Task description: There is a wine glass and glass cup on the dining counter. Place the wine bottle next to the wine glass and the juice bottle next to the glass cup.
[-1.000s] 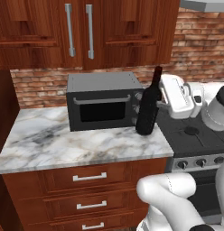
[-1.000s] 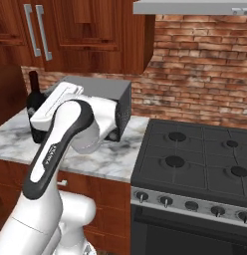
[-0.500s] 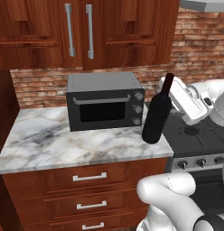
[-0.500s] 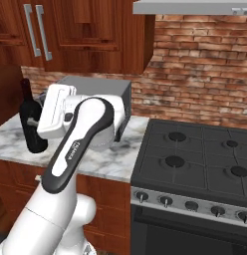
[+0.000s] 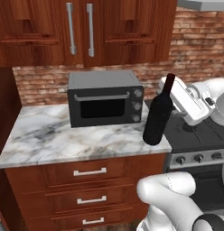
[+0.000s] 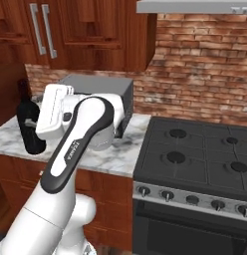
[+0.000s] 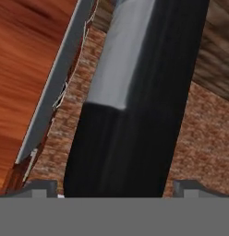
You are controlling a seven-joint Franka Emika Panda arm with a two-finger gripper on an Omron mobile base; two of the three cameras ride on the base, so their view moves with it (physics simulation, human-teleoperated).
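Note:
The wine bottle [image 5: 157, 116] is tall, black and glossy with a dark red top. It leans with its neck to the right, over the front right corner of the kitchen counter [image 5: 64, 140]. My gripper [image 5: 170, 96] is shut on its upper body. From the right base view the wine bottle [image 6: 29, 127] sits left of my white hand, with the gripper [image 6: 33, 122] closed around it. In the hand view the bottle [image 7: 135, 115] stands between the fingertips of the gripper [image 7: 115, 186]. The wine glass, glass cup, juice bottle and dining counter are out of view.
A dark grey toaster oven stands at the back of the counter, just left of the bottle. A black gas stove [image 6: 195, 159] adjoins the counter on the right. Wooden wall cabinets [image 5: 82, 31] hang overhead, and a range hood [image 6: 195, 6] is above the stove.
The bottle has moved from beside the toaster oven toward the counter's front right corner. It still leans slightly, neck to the right, while staying in my grip.

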